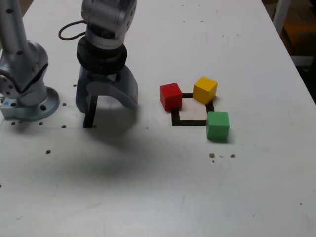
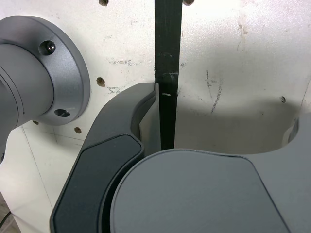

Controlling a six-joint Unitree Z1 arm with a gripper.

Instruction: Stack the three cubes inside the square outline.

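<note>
- The arm's round base (image 1: 30, 106) is bolted to the white bench (image 1: 148, 197), far to the exterior view's left of the square outline (image 1: 191, 115). It sits off to the side, likely so the arm can reach over the whole bench.
- The end effector (image 1: 106, 106) hangs low over the bench, well apart from the square outline, on that same side. Its two jaws are spread wide and hold nothing. I think it is open like this so it is ready to go and grab a cube.
- Right under it lies a straight strip of black tape (image 2: 167, 73). This is not the square outline.
- The red cube (image 1: 171, 96) sits on the corner of the square outline nearest the arm.
- The yellow cube (image 1: 205, 89) sits on the far corner of the square outline.
- The green cube (image 1: 217, 126) sits on the near corner, on the exterior view's right.
- The white middle of the square outline is bare. No cube is stacked yet, so all the work is still to do.
</note>
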